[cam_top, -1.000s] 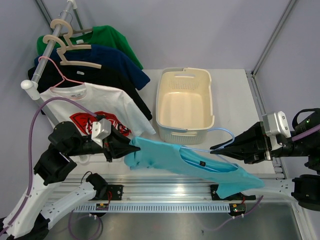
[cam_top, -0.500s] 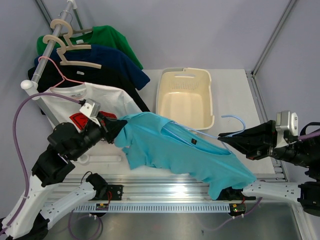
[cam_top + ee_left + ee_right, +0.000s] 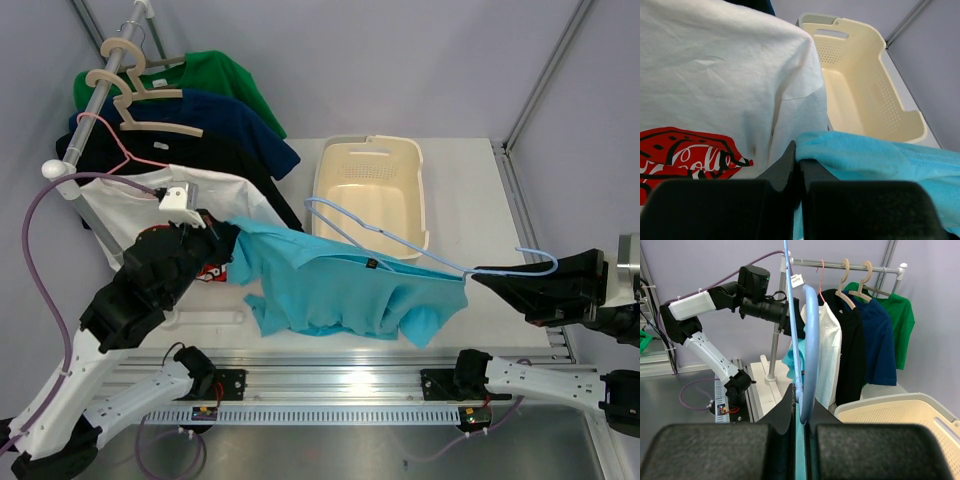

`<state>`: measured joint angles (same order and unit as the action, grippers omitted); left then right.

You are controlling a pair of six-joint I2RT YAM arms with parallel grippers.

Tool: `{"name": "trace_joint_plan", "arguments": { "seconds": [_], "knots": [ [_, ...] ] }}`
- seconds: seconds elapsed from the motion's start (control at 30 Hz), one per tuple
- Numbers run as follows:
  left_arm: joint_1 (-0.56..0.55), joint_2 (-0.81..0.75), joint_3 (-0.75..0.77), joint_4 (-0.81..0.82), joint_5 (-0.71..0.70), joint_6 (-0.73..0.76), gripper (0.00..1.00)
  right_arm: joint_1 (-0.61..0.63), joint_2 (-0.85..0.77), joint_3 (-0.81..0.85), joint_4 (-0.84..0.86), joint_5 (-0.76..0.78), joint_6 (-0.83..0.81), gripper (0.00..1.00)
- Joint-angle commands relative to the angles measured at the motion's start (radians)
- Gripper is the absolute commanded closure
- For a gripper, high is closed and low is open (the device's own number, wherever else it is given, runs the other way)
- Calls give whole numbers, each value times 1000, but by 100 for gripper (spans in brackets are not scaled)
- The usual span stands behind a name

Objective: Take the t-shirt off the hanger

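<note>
Here, soft crumpled teal t-shirt [image 3: 340,295] sags along a thin curved blue hanger [image 3: 400,240].

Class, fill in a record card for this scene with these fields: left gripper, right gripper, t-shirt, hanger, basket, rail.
Left gripper: shut, pinching an edge of the turquoise t-shirt
Right gripper: shut on the light blue hanger
T-shirt: hangs between the two arms, in front of the basket
Hanger: one end sticks out above the shirt; whether the rest is free of the collar cannot be told
Basket: cream, perforated walls
Rail: white, black, navy and green shirts hanging
</note>
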<state>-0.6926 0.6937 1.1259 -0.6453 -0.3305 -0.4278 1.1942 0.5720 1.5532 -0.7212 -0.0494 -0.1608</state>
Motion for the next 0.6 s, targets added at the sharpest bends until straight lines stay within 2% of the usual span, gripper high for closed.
{"name": "trace_joint_plan", "arguments": {
  "seconds": [0.0, 0.07, 0.13, 0.17, 0.2, 0.27, 0.33, 0.43, 0.57],
  "knots": [
    [16, 35, 26, -11, -110, 6, 100, 7, -17, 10, 103, -9, 7, 100],
    [16, 62, 34, -4, -44, 39, 100, 5, -3, -20, 149, -4, 3, 100],
    [16, 75, 35, 25, 106, 69, 100, 5, 29, -51, 190, 26, -2, 100],
    [15, 81, 35, 32, 163, 92, 94, 7, 46, -74, 219, 42, -5, 100],
    [16, 79, 34, 47, 276, 103, 61, 5, 86, -84, 233, 83, -14, 100],
    [15, 54, 31, 58, 382, 129, 33, 5, 130, -105, 267, 112, -29, 100],
    [15, 18, 26, 72, 474, 141, 15, 7, 189, -116, 299, 149, -39, 100],
    [15, -52, 29, 69, 553, 182, 9, 7, 267, -91, 301, 146, -51, 100],
    [15, -147, 31, 52, 671, 228, 6, 7, 344, -21, 201, 158, -60, 100]
  ]
}}
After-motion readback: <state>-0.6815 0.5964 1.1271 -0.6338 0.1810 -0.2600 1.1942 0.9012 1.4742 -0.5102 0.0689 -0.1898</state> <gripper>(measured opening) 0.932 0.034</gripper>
